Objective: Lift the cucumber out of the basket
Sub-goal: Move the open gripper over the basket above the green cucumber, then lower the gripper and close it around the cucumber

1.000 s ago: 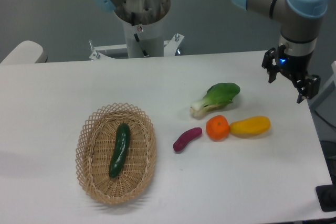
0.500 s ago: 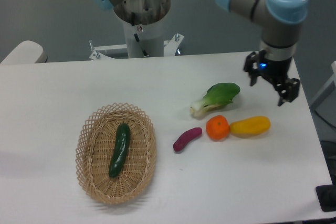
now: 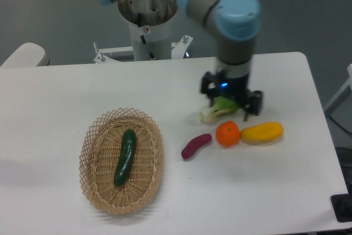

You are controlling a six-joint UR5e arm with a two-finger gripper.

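The black two-finger gripper has been travelling left from the bench's right edge and is now hanging high above the table, nearer the camera than the light-green leafy bok choy, its jaws standing apart and holding nothing. The slim dark green glossy cucumber is lying lengthwise inside the oval tan woven wicker basket, well apart from the gripper.

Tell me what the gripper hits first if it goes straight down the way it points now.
Most likely the bare table in front of the orange: the gripper points down with its fingers open well in front of the bok choy's leafy end. From this single view its height is unclear, so the orange just behind could be first instead. The cucumber lies far off that line.
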